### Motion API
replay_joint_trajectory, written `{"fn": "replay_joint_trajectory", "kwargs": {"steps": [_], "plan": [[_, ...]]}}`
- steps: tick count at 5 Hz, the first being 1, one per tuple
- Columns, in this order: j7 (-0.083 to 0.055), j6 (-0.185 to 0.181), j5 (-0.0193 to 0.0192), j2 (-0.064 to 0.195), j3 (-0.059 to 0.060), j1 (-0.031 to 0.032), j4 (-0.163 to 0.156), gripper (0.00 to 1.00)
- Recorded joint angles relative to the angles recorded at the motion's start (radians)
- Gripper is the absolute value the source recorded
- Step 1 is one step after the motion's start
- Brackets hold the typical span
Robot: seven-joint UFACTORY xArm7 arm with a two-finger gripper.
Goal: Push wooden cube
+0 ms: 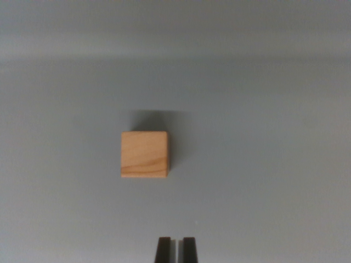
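- Near the middle of the wrist view, a little to its left, we see the wooden cube (144, 154) resting flat on the surface (263, 164).
- We look down on its top face, a light tan wood with faint grain lines curving across the lower part.
- We make out a thin sliver of its right side face, slightly darker than the top.
- On the far side of the cube and along its right, we see a soft dark shadow lying on the surface.
- Around the cube the surface is plain grey, and we see a paler band crossing it at the far end of the view.
- At the near edge of the view, we see the pincer (175, 250): two dark fingertips standing side by side, almost touching, with only a thin pale slit between them, so we read it as closed and holding nothing.
- The pincer sits on the near side of the cube and slightly to its right, well apart from it, with bare surface between the two.
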Motion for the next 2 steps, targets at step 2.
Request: {"fn": "replay_joint_trajectory", "kwargs": {"steps": [2], "plan": [[0.007, -0.047, -0.0012, 0.018, 0.005, 0.0032, -0.032, 0.00]]}}
